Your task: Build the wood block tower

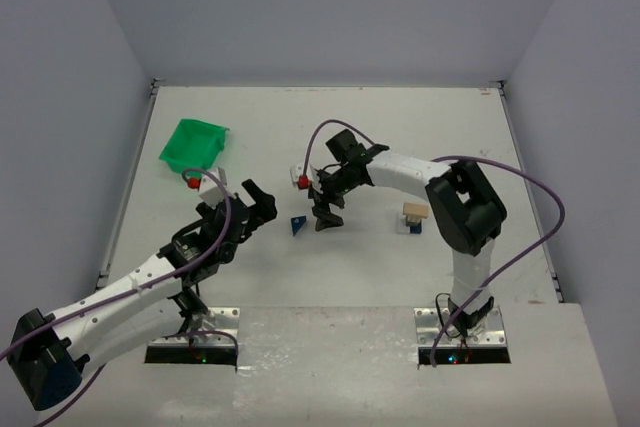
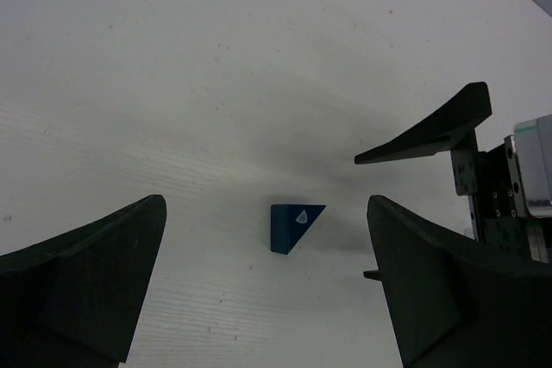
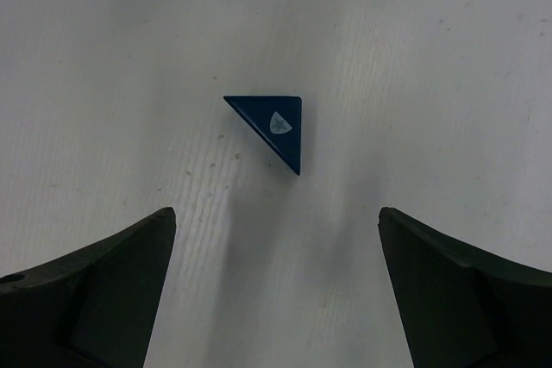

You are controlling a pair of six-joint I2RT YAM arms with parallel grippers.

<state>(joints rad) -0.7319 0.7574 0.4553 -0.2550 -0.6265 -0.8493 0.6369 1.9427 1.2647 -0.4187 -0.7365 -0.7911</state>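
Hovering over table [image 1: 400, 137] with right gripper [image 1: 327, 219] spread open and empty, blue wedge [image 3: 275, 123] just ahead of it; facing same wedge with left gripper [image 1: 258, 202], also open.

Overhead camera spans the table [image 1: 400, 127]; both wrist cameras, seemingly close, share the wedge [image 3: 275, 123].

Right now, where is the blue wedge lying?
In the top view the blue wedge lies on the table near the centre, between the left end effector and the right end effector, touching neither.
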